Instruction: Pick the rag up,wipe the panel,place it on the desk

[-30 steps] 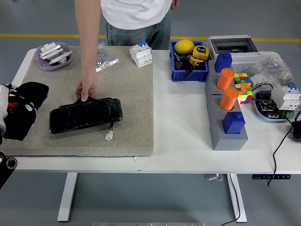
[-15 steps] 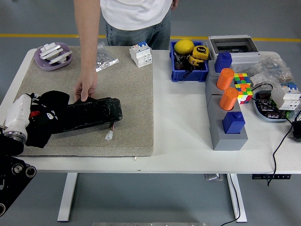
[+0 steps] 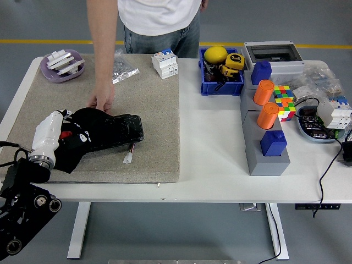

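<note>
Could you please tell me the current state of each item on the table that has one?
rag: draped over the panel's left part, under the left hand
panel: flat on the mat, far edge steadied by a person's hand
left hand: pressed on the rag
grey box: lid off, open
blue bin: holding yellow tools

The bare white table (image 3: 212, 165) between the rough beige mat (image 3: 157, 118) and the grey block stand (image 3: 263, 151) has lots of room for a hand. The mat's right part is free too. At its far edge stand a white switch box (image 3: 165, 63), a shiny bag of small parts (image 3: 124, 70) and a purple dish (image 3: 62, 65). A person's hand (image 3: 102, 102) blocks the far side of the black panel (image 3: 124, 131).
</note>
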